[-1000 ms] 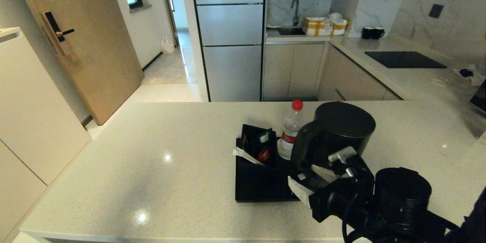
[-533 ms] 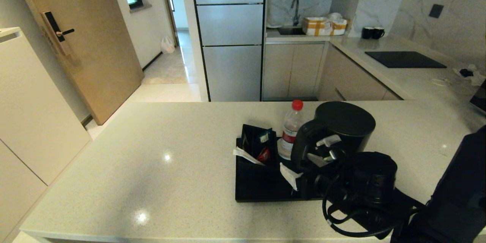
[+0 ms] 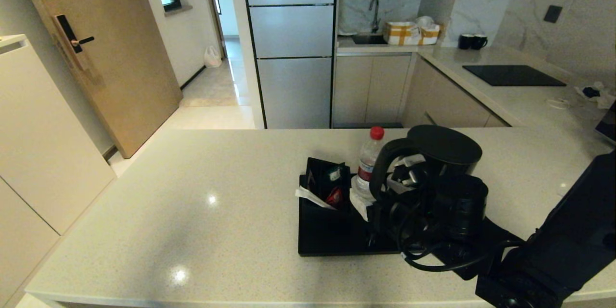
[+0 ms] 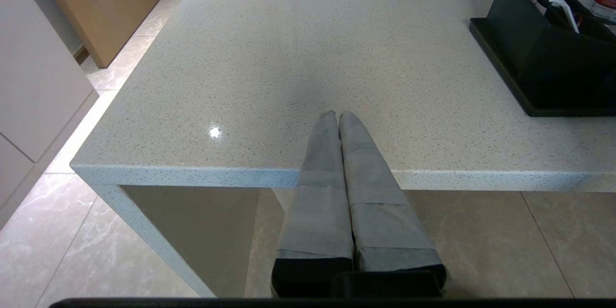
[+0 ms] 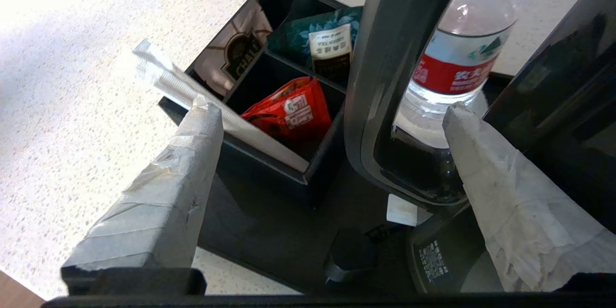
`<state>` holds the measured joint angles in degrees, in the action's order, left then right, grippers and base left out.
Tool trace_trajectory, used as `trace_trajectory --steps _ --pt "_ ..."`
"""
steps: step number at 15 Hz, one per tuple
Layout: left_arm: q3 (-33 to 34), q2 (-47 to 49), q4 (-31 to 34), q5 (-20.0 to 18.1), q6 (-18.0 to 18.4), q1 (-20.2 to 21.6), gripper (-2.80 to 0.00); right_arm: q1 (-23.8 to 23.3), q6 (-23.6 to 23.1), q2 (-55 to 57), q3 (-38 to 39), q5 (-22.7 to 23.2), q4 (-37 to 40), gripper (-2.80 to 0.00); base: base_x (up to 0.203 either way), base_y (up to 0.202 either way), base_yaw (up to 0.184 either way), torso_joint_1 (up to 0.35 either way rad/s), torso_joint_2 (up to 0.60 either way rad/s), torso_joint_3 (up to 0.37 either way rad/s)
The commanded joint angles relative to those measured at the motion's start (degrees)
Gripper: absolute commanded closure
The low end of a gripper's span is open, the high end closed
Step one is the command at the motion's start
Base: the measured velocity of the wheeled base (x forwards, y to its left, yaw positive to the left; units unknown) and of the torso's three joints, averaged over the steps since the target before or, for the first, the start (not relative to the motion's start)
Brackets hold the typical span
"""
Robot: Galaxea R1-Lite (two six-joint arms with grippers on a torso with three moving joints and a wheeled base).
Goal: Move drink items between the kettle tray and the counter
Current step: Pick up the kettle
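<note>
Right wrist view: right claw (image 5: 327, 110) wide open, straddling kettle (image 5: 399, 72) handle, not gripping.

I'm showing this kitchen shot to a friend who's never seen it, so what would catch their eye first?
Probably the dark kettle standing on the black tray at the middle of the beige counter, with the right end effector open astride its loop handle. Next, the red-capped water bottle just behind that handle, beside the black sachet box. The left end effector hangs shut over the counter's near edge.
</note>
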<state>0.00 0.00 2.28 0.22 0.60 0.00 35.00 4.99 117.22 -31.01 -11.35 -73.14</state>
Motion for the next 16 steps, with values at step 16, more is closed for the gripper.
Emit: trace_trajectory --steps 16 --pt "0.00 -0.09 0.01 0.04 0.02 0.00 0.00 3.85 2.40 6.18 -2.74 -6.14 -3.32 -2.80 0.000 0.000 0.000 0.000 0.00 0.000"
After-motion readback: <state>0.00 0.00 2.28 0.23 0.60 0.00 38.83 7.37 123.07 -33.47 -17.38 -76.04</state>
